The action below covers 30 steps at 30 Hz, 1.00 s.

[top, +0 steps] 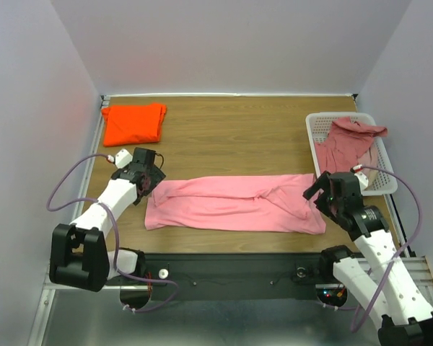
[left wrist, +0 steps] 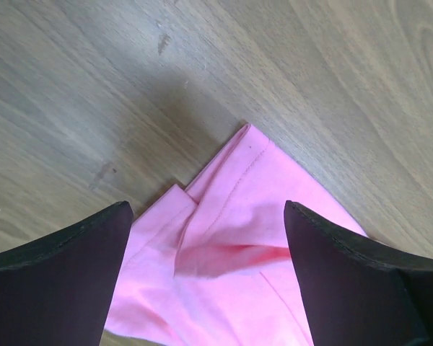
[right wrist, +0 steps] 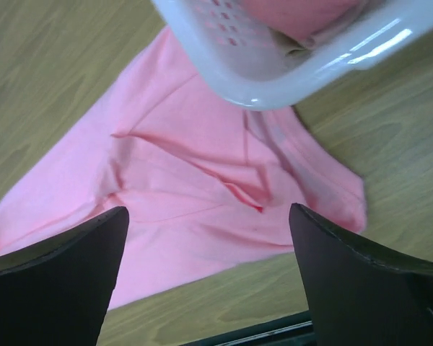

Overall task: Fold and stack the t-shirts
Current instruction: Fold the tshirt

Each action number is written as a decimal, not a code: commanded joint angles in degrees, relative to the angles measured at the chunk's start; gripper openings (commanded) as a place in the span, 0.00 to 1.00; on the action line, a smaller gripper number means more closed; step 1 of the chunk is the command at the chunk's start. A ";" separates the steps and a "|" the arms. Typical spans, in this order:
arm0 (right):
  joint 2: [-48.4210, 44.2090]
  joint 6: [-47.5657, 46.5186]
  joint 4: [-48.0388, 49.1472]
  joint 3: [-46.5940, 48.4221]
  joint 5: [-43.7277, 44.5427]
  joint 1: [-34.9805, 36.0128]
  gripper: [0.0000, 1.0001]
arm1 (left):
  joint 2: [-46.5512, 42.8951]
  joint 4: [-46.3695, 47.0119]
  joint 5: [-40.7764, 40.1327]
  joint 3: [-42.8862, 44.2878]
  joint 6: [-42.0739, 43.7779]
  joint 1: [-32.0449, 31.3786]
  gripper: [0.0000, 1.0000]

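Observation:
A bubblegum pink t-shirt (top: 234, 203) lies folded into a long band across the near middle of the table. My left gripper (top: 146, 175) hangs open just above its left end, where a pink corner (left wrist: 231, 238) shows between the black fingers (left wrist: 65, 274). Over the band's right end my right gripper (top: 325, 191) stands open too, with wrinkled pink cloth (right wrist: 202, 187) below it and nothing held. A folded bright orange t-shirt (top: 133, 122) rests at the far left corner. Dusty rose t-shirts (top: 350, 140) sit bunched in the basket.
A white plastic mesh basket (top: 317, 130) stands at the right edge of the table; its rim (right wrist: 274, 79) fills the top of the right wrist view, close above the pink cloth. Bare wood (top: 231, 137) lies between the orange shirt and the basket.

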 commanded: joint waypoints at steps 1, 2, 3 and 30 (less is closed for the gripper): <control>1.39 -4.82 4.89 4.35 -8.19 0.28 1.00 | -3.04 -3.50 -2.49 5.08 -1.22 -0.12 0.98; 2.79 -8.14 7.08 4.27 -11.26 0.28 1.00 | -2.86 -3.24 -1.88 5.79 -1.05 -0.12 0.98; 5.94 -9.21 11.71 4.10 -17.55 0.28 1.00 | -2.60 -2.20 -0.39 6.49 -0.61 -0.29 0.98; 44.48 -13.98 35.31 7.36 -29.63 10.73 1.00 | 19.72 8.01 4.63 5.45 4.32 -6.19 0.98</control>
